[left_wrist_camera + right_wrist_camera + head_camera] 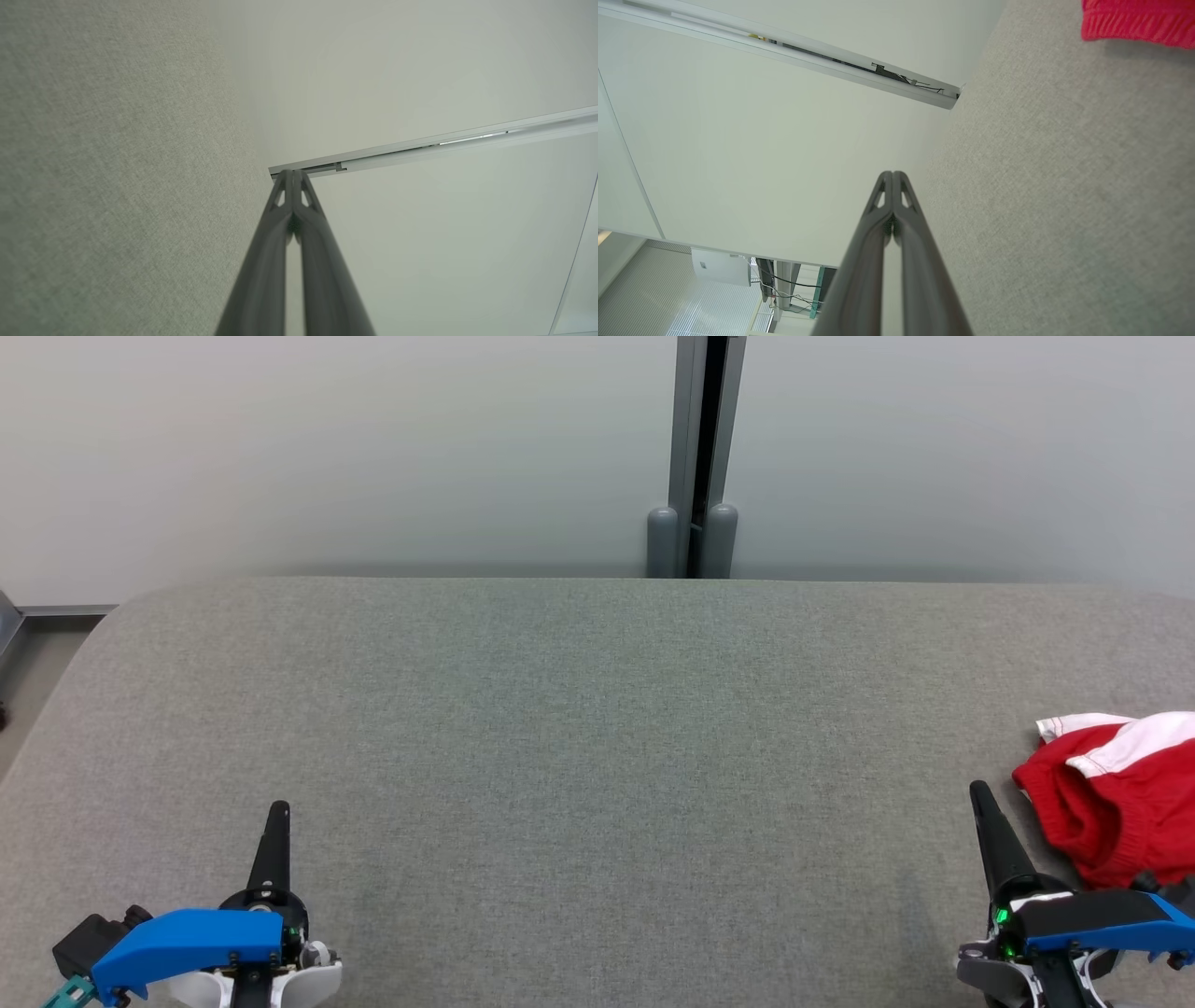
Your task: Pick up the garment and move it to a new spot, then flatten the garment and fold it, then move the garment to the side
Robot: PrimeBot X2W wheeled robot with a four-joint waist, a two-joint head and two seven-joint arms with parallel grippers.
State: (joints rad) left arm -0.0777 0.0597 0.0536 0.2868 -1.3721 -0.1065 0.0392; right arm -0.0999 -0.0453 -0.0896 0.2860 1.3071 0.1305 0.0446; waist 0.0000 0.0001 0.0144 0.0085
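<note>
A crumpled red garment with white trim [1116,793] lies at the right edge of the grey fabric table [597,728], partly cut off by the head view's border. Its red ribbed hem [1139,23] shows at the top right of the right wrist view. My right gripper [978,791] hovers just left of the garment, fingers shut together with nothing between them [893,175]. Far from the garment, my left gripper [279,807] sits at the lower left, its fingertips also shut and bare [293,172].
A pale wall runs behind the table, with a grey vertical post [695,457] at its middle. The table's rounded left corner [121,607] drops to a floor strip. A metal rail [434,144] crosses the wall.
</note>
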